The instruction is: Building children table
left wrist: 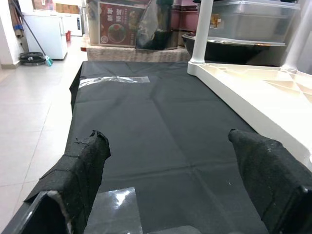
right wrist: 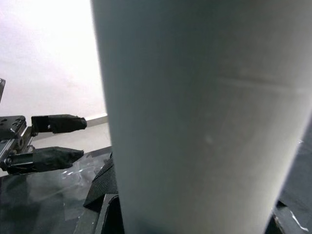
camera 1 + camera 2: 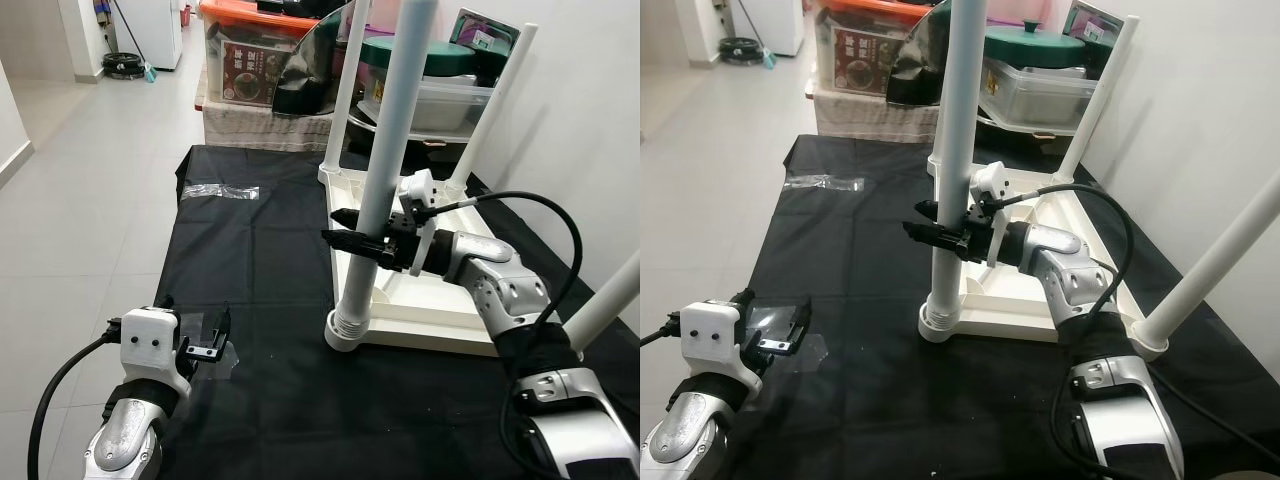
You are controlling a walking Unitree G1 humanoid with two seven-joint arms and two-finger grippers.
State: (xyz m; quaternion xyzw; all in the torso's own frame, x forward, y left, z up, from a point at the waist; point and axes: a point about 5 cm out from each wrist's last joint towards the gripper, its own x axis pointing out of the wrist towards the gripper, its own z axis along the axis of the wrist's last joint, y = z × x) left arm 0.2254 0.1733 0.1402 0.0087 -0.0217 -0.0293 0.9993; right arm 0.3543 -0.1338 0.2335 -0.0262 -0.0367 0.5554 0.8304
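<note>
Standing upright at the near corner of the upturned tabletop [image 3: 420,300], white leg [image 3: 385,170] being clasped, seemingly, by right gripper [image 3: 350,232]; left gripper [image 3: 195,335] hovering spread above black cloth [image 3: 270,250].

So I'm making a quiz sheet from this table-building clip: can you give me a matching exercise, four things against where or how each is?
Things:
1. right gripper
2. left gripper
3. upturned tabletop
4. clear tape strip

States:
A. open, low over the black cloth
B. stuck near the cloth's far left edge
C. closed around the near white leg
D. lying upside down with legs pointing up

Pairs: 1-C, 2-A, 3-D, 4-B
</note>
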